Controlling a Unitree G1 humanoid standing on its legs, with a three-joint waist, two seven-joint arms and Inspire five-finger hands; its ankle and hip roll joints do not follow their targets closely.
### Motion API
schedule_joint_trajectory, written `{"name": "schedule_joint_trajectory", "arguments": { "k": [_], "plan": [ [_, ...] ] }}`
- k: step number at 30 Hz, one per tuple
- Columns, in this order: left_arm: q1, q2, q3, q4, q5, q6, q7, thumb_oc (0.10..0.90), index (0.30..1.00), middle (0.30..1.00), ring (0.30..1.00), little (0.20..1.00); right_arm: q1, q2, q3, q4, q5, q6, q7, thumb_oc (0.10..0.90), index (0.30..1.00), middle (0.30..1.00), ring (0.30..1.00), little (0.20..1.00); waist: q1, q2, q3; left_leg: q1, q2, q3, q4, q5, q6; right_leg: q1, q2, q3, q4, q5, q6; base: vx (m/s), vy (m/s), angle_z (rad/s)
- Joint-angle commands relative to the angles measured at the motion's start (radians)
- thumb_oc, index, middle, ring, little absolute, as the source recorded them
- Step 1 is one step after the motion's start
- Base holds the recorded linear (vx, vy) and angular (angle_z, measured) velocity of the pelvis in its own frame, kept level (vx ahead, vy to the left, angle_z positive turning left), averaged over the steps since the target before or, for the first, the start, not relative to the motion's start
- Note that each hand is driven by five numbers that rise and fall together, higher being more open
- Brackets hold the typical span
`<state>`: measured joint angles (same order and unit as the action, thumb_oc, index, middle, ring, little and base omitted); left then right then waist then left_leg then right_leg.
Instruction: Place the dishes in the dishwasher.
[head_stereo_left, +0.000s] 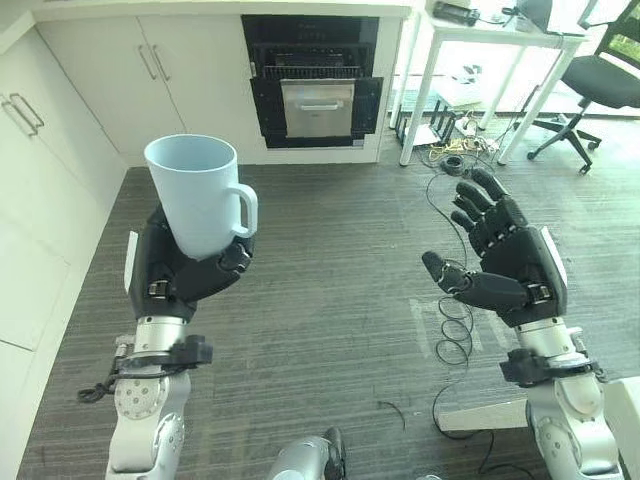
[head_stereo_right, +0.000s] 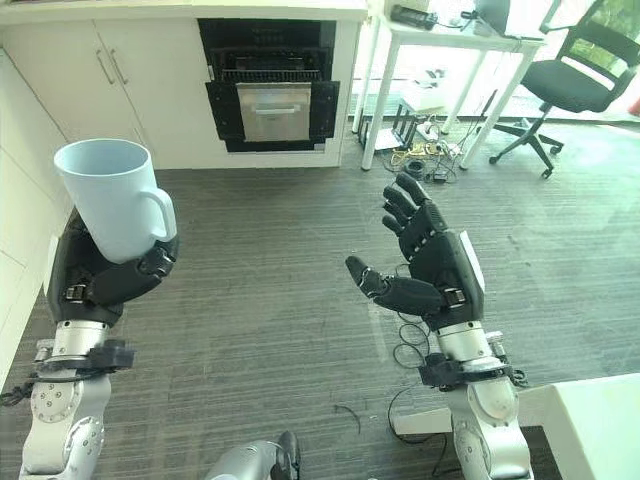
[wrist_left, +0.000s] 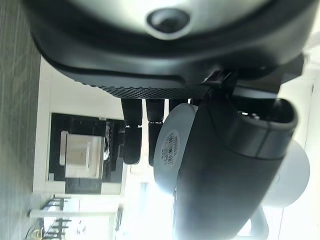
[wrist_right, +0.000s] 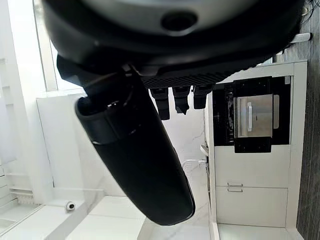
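A pale blue mug (head_stereo_left: 200, 192) stands upright in my left hand (head_stereo_left: 180, 268), whose fingers and thumb curl round its lower half; its handle points toward the middle of the room. The mug's base (wrist_left: 172, 150) shows past my left thumb in the left wrist view. My right hand (head_stereo_left: 505, 265) is held up at the right, palm turned inward, fingers spread and straight, holding nothing. The dishwasher (head_stereo_left: 315, 85) is set into the white cabinets at the far end of the room, its dark cavity open, with a rack and a steel panel inside.
White cabinet doors (head_stereo_left: 40, 190) run along the left. A white desk (head_stereo_left: 480, 40) and a black office chair (head_stereo_left: 600, 75) stand at the back right, with tangled cords (head_stereo_left: 450, 150) on the grey plank floor (head_stereo_left: 340, 290) beneath.
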<state>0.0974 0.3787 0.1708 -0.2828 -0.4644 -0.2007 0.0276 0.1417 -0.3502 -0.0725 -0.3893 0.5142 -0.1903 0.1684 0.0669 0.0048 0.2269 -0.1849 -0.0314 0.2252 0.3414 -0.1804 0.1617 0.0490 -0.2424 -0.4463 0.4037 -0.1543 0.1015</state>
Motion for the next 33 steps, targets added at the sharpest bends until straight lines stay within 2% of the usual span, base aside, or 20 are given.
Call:
{"name": "schedule_joint_trajectory", "arguments": {
  "k": [1, 5, 9, 11, 17, 21, 22, 33],
  "plan": [
    [-0.085, 0.055, 0.023, -0.103, -0.004, -0.133, -0.034, 0.400, 0.300, 0.300, 0.300, 0.300, -0.063, -0.028, -0.062, -0.076, 0.052, -0.111, 0.011, 0.800, 0.900, 0.900, 0.900, 0.900, -0.043, -0.010, -0.042, 0.094, 0.082, -0.040, -0.041, -0.068, -0.156, -0.076, 0.083, 0.066, -0.104, -0.019, 0.024, 0.05, -0.157, 1.32],
    [-0.083, 0.051, -0.002, -0.106, 0.013, -0.149, 0.006, 0.400, 0.300, 0.300, 0.300, 0.300, -0.058, -0.040, -0.063, -0.072, 0.067, -0.111, 0.023, 0.800, 0.900, 0.900, 0.900, 0.900, -0.057, -0.024, -0.047, 0.099, 0.088, -0.034, -0.041, -0.074, -0.162, -0.099, 0.087, 0.120, -0.104, -0.033, 0.028, 0.10, -0.150, 0.72],
    [-0.061, 0.036, -0.016, -0.130, 0.005, -0.164, 0.062, 0.400, 0.300, 0.300, 0.300, 0.300, -0.073, -0.065, -0.057, -0.075, 0.045, -0.092, 0.021, 0.800, 0.900, 0.900, 0.900, 0.900, -0.047, -0.031, -0.059, 0.117, 0.110, 0.002, -0.041, -0.066, -0.172, -0.071, 0.093, 0.097, -0.104, -0.056, 0.009, 0.08, -0.131, -0.07],
    [-0.073, 0.030, -0.025, -0.128, 0.009, -0.163, 0.083, 0.400, 0.300, 0.300, 0.300, 0.300, -0.104, -0.087, -0.055, -0.072, 0.040, -0.088, 0.006, 0.800, 0.900, 0.900, 0.900, 0.900, -0.039, -0.032, -0.050, 0.121, 0.121, -0.005, -0.041, -0.053, -0.180, -0.053, 0.095, 0.084, -0.104, -0.065, -0.002, 0.05, -0.124, 0.02],
    [-0.068, 0.033, -0.019, -0.127, -0.006, -0.156, 0.078, 0.400, 0.300, 0.300, 0.300, 0.300, -0.112, -0.100, -0.053, -0.069, 0.044, -0.090, -0.020, 0.800, 0.900, 0.900, 0.900, 0.900, -0.027, -0.030, -0.056, 0.114, 0.134, -0.019, -0.041, -0.051, -0.197, -0.046, 0.088, 0.062, -0.104, -0.080, -0.007, -0.01, -0.043, 0.20],
    [-0.060, 0.033, -0.014, -0.124, -0.005, -0.157, 0.077, 0.400, 0.300, 0.300, 0.300, 0.300, -0.111, -0.088, -0.041, -0.071, 0.024, -0.086, -0.025, 0.800, 0.900, 0.900, 0.900, 0.900, -0.030, -0.024, -0.067, 0.111, 0.130, -0.024, -0.041, -0.058, -0.200, -0.059, 0.085, 0.075, -0.104, -0.078, -0.001, -0.04, 0.005, 0.13],
    [-0.050, 0.033, -0.067, -0.098, 0.048, -0.164, 0.116, 0.400, 0.300, 0.300, 0.300, 0.300, -0.094, -0.087, -0.008, -0.023, 0.061, -0.105, -0.006, 0.800, 0.900, 0.900, 0.900, 0.900, -0.026, -0.043, -0.102, 0.076, 0.050, -0.087, -0.041, -0.074, -0.150, -0.134, 0.132, 0.170, -0.104, -0.060, -0.004, 0.00, 0.000, 0.00],
    [-0.031, 0.030, -0.068, -0.102, 0.034, -0.169, 0.122, 0.400, 0.300, 0.300, 0.300, 0.300, -0.083, -0.085, -0.007, -0.048, 0.058, -0.083, -0.025, 0.800, 0.900, 0.900, 0.900, 0.900, -0.043, -0.015, -0.115, 0.091, 0.074, -0.064, -0.041, -0.079, -0.170, -0.123, 0.140, 0.168, -0.104, -0.087, -0.015, 0.03, -0.070, 0.04]
  ]
}}
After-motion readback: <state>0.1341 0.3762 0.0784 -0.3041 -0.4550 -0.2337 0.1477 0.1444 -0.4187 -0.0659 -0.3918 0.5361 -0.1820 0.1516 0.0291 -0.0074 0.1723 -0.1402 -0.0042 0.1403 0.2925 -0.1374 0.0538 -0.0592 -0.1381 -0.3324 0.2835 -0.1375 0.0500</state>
